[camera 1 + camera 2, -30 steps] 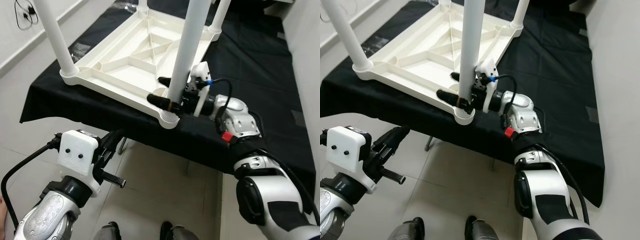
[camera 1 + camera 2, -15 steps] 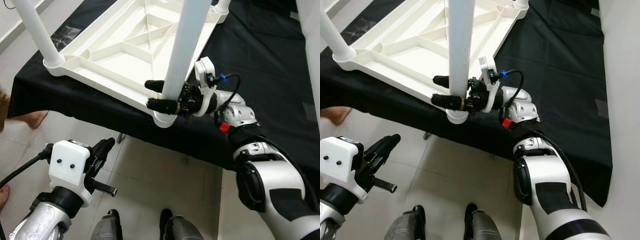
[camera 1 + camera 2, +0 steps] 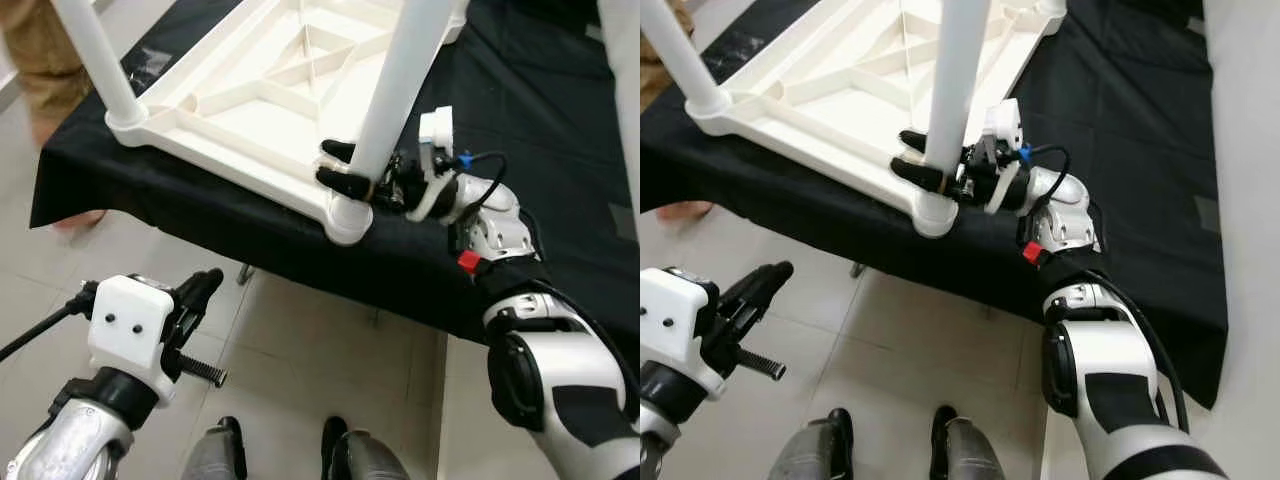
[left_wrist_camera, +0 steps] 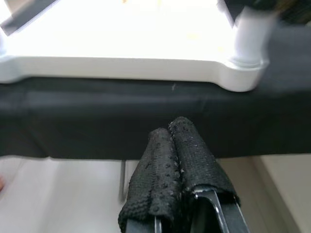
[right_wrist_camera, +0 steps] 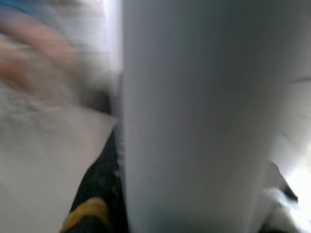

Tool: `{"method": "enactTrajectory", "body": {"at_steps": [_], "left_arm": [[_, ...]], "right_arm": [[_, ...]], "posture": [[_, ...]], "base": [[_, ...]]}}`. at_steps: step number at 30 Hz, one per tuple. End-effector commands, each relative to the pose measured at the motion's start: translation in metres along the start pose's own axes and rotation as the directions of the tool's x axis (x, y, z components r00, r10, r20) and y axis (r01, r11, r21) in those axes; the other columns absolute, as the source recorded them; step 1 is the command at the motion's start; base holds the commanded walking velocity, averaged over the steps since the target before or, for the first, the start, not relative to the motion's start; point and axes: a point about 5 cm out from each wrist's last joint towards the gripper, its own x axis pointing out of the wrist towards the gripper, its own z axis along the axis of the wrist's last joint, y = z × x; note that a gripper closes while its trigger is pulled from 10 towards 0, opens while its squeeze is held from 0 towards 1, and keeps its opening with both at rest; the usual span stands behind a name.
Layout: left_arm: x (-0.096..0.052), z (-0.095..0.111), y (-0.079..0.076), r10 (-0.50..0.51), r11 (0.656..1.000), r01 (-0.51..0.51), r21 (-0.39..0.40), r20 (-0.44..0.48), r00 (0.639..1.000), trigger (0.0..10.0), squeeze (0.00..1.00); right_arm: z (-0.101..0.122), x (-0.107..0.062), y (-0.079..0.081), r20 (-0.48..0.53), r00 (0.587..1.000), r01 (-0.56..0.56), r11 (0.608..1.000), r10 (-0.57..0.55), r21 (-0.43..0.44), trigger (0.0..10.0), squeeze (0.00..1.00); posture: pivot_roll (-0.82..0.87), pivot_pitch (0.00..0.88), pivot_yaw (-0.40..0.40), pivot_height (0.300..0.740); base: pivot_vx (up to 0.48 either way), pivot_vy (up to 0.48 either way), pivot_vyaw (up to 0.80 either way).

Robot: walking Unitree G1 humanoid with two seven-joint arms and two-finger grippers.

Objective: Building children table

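Observation:
A white plastic children's table (image 3: 255,115) lies upside down on a black-covered surface (image 3: 520,110), its ribbed underside facing up. White round legs stand in its corners. My right gripper (image 3: 342,166) is shut on the nearest white leg (image 3: 395,95) just above its corner socket (image 3: 347,217); that leg (image 5: 194,116) looms close in the right wrist view. My left gripper (image 3: 200,290) is held roughly level with the tabletop, in front of the black surface's edge, with its fingers (image 4: 177,165) pressed together on nothing.
A person in tan trousers (image 3: 45,60) stands at the far left beside the black surface, a foot (image 3: 70,220) on the floor tiles. My own feet (image 3: 280,455) show below. A second white leg (image 3: 100,65) rises at the table's left corner.
The view has shifted as my head moved. My right gripper stays clamped on the leg, its wrist turned a little. The person at the left now shows more fully.

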Motion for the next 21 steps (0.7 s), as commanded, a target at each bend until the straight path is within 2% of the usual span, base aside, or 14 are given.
{"method": "enactTrajectory", "body": {"at_steps": [1,2,3,4,8,10,11,12,13,16,17,18,20,21], "left_arm": [[-0.002,0.001,0.0,-0.005,1.0,0.005,0.007,-0.01,1.0,10.0,0.0],[-0.002,0.001,0.0,-0.005,1.0,0.005,0.007,-0.01,1.0,10.0,0.0],[0.001,0.002,0.001,-0.004,1.0,0.004,0.013,-0.002,1.0,10.0,0.0],[0.005,0.003,0.003,-0.002,1.0,0.002,0.011,0.008,1.0,10.0,0.0],[0.01,0.003,0.005,-0.005,1.0,0.005,0.013,0.019,1.0,10.0,0.0],[0.014,0.003,0.006,-0.007,1.0,0.006,0.01,0.03,1.0,10.0,0.0],[0.018,0.004,0.006,-0.01,1.0,0.01,0.006,0.044,0.999,10.0,0.0],[0.018,0.004,0.006,-0.01,1.0,0.01,0.006,0.044,0.999,10.0,0.0],[0.021,0.005,0.006,-0.013,1.0,0.012,0.002,0.056,0.998,10.0,0.0],[0.023,0.006,0.006,-0.012,1.0,0.012,-0.001,0.064,0.998,10.0,0.0],[0.023,0.007,0.007,-0.011,1.0,0.011,0.001,0.069,0.998,10.0,0.0],[0.023,0.008,0.007,-0.009,1.0,0.009,0.002,0.072,0.997,10.0,0.0],[0.023,0.008,0.008,-0.008,1.0,0.008,0.0,0.074,0.997,10.0,0.0],[0.022,0.008,0.007,-0.009,1.0,0.009,-0.001,0.072,0.997,10.0,0.0]], "right_arm": [[-0.053,-0.05,0.001,-0.276,0.856,0.36,0.887,-0.437,-0.288,0.0,0.0],[-0.053,-0.05,0.001,-0.276,0.856,0.36,0.887,-0.437,-0.288,0.0,0.0],[-0.067,-0.07,0.019,-0.31,0.765,0.467,0.818,-0.565,-0.337,0.0,0.0],[-0.073,-0.077,0.03,-0.319,0.738,0.503,0.8,-0.595,-0.328,0.0,0.0],[-0.072,-0.066,0.038,-0.305,0.773,0.492,0.829,-0.557,-0.268,0.0,0.0],[-0.068,-0.049,0.039,-0.276,0.79,0.493,0.835,-0.547,-0.244,0.0,0.0],[-0.058,-0.022,0.041,-0.226,0.815,0.497,0.845,-0.533,-0.197,0.0,0.0],[-0.058,-0.022,0.041,-0.226,0.815,0.497,0.845,-0.533,-0.197,0.0,0.0],[-0.049,0.004,0.046,-0.191,0.844,0.481,0.865,-0.501,-0.143,0.0,0.0],[-0.042,0.021,0.049,-0.166,0.859,0.472,0.875,-0.484,-0.106,0.0,0.0],[-0.038,0.035,0.049,-0.155,0.864,0.477,0.877,-0.48,-0.056,9.1,0.0],[-0.035,0.04,0.049,-0.162,0.856,0.488,0.871,-0.491,-0.056,10.0,0.0],[-0.032,0.041,0.047,-0.163,0.85,0.505,0.863,-0.502,-0.024,10.0,0.0],[-0.029,0.041,0.044,-0.152,0.866,0.487,0.873,-0.476,0.037,10.0,1.0]], "posture": [[0.21,0.28,-0.134,0.74],[0.21,0.28,-0.134,0.74],[0.19,0.273,-0.11,0.74],[0.17,0.25,-0.103,0.74],[0.16,0.245,-0.104,0.74],[0.15,0.227,-0.103,0.74],[0.15,0.209,-0.11,0.74],[0.15,0.209,-0.11,0.74],[0.16,0.198,-0.109,0.74],[0.16,0.196,-0.108,0.74],[0.16,0.195,-0.107,0.74],[0.16,0.193,-0.107,0.74],[0.16,0.2,-0.108,0.74],[0.16,0.205,-0.107,0.74]], "base": [[0.0,0.0,0.0],[0.0,0.0,0.0],[0.0,0.0,0.0],[0.0,0.0,0.0],[0.0,0.0,0.0],[0.0,0.0,0.0],[0.0,0.0,0.0],[0.0,0.0,0.0],[0.0,0.0,0.0],[0.0,0.0,0.0],[0.0,0.0,0.0],[0.0,0.0,0.0],[0.0,0.0,0.0],[0.0,0.0,0.0]]}}
